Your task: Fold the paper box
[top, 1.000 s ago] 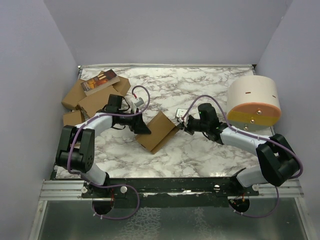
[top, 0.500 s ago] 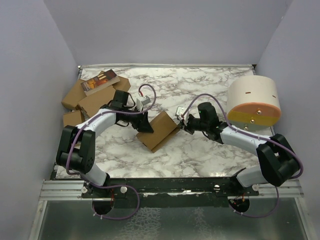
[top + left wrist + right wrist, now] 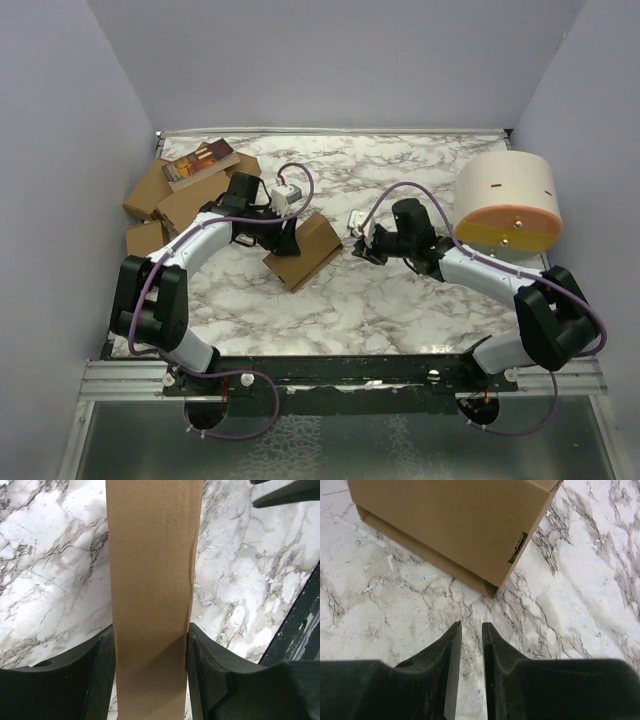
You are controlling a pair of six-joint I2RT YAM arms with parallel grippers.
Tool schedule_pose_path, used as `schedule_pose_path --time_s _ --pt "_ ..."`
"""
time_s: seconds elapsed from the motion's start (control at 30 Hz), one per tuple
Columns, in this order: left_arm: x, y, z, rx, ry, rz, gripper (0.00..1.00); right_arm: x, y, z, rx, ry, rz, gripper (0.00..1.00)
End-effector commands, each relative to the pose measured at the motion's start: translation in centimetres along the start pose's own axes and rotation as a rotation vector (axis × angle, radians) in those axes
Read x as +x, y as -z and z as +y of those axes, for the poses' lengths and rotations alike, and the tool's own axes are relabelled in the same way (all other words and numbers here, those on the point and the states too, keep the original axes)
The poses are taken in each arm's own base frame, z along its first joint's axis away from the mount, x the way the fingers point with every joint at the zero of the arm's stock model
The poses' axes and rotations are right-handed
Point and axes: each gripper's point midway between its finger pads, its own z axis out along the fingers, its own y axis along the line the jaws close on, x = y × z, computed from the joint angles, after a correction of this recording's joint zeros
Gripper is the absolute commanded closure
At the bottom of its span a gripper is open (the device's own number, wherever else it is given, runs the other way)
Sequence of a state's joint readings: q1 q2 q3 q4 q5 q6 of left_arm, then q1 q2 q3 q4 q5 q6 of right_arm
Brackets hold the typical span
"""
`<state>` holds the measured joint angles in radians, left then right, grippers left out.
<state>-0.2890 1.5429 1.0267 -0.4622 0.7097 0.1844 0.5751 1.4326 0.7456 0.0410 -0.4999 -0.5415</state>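
Left tool [image 3: 151, 655]: clamped across paper box [image 3: 152, 555].
Right tool [image 3: 471, 630]: nearly closed, empty, just short of box corner.
Box: held above marble tabletop [image 3: 400, 300].

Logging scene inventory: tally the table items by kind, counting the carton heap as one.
Paper box, in the left claw: 1
Heap of brown cartons: 1
Printed book-like item on the heap: 1
White cylinder with orange rim: 1
Total: 4
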Motion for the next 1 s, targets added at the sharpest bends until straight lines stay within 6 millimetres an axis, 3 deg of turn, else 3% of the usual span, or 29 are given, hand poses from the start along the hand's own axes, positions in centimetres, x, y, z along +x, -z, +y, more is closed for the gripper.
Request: schedule_pose_path --time_s 0.0,0.4,0.67,0.97 --pt "-0.2 0.8 2.1 -0.128 -0.019 0.022 0.97 -0.8 0.4 0.1 -0.048 0.042 0.007 0.75" --pt "1.3 0.0 3.1 -0.324 -0.027 0.147 0.97 -3.2 4.2 -2.2 -0.029 -0.004 -0.1 0.73" --pt "3.0 -0.6 3.1 -0.53 -0.068 0.259 0.99 -3.1 4.8 -2.9 -0.011 -0.014 -0.11 0.73" --pt "6.9 -2.7 2.6 -0.702 -0.126 0.39 0.99 -2.7 4.8 -3.1 -0.007 -0.029 -0.107 0.73"
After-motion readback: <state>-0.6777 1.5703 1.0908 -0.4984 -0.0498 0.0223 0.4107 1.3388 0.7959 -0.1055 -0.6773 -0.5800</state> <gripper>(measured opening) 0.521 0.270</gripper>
